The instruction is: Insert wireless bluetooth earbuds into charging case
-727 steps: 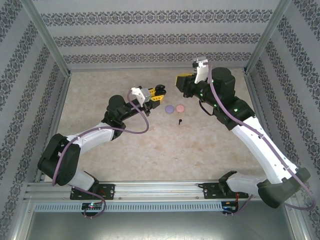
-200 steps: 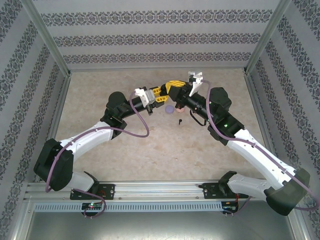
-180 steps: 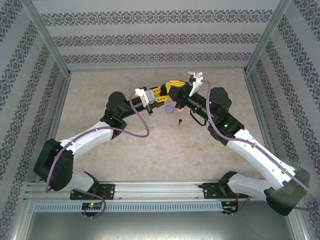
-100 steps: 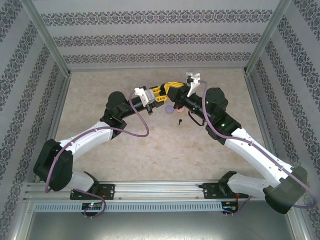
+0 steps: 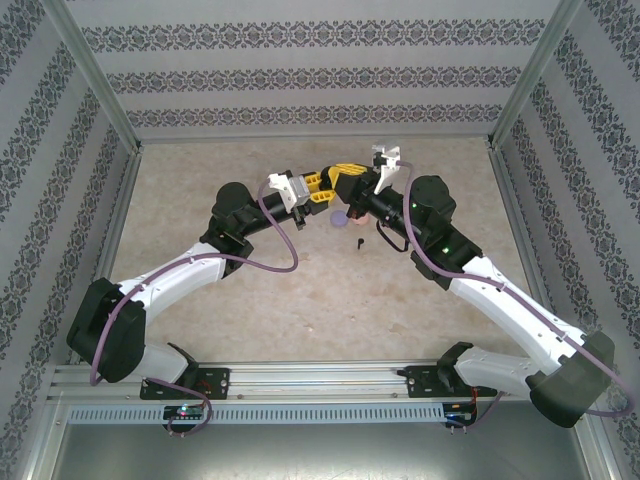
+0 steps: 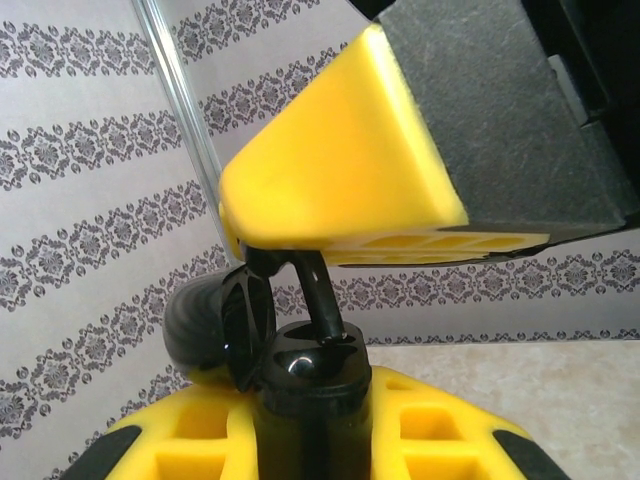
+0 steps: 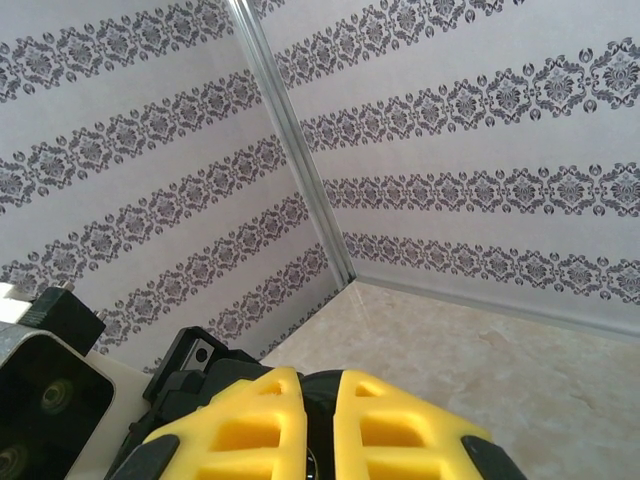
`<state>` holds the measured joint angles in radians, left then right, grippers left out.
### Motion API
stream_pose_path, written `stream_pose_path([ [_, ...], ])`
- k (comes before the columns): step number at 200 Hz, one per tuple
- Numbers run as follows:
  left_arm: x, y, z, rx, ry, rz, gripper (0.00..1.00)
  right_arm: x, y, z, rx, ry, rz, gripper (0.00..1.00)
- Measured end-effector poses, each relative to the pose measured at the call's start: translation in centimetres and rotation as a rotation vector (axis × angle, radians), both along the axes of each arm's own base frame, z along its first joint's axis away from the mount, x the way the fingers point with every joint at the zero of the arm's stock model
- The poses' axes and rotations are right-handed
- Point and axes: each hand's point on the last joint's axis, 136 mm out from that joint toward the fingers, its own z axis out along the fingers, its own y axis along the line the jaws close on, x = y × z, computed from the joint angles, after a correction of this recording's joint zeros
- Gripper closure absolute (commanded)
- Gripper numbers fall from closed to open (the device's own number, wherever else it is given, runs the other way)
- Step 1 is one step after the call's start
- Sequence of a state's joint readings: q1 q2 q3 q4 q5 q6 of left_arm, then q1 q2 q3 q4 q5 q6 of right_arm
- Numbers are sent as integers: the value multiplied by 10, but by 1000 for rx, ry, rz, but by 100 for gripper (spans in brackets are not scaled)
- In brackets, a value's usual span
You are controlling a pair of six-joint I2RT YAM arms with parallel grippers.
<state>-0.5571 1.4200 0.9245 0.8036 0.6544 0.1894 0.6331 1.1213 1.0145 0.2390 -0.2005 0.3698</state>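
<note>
Left wrist — glossy black earbud (image 6: 316,292), thin stem tilted — atop black case (image 6: 310,375)

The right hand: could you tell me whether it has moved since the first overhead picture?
Yes. The right hand has swung left, from right of the lilac case to just beyond it, meeting the left hand.

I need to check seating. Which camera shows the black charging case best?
The left wrist view: the black charging case sits close up in the left claw, lid open, a black earbud rising from it. The top external view gives a distant dark speck; in the right wrist view I cannot make it out.
</note>
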Motion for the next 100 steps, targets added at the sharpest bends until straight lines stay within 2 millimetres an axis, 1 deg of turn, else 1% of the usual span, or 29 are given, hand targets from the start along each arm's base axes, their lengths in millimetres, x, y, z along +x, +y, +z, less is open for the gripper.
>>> stream_pose_path([
  [32, 0, 0, -2, 2, 20, -2, 100, -1, -1, -2, -4, 0, -1, 91],
  [100, 2, 0, 1, -2, 21, 1, 100, -3, -1, 0, -12, -17, 4, 91],
])
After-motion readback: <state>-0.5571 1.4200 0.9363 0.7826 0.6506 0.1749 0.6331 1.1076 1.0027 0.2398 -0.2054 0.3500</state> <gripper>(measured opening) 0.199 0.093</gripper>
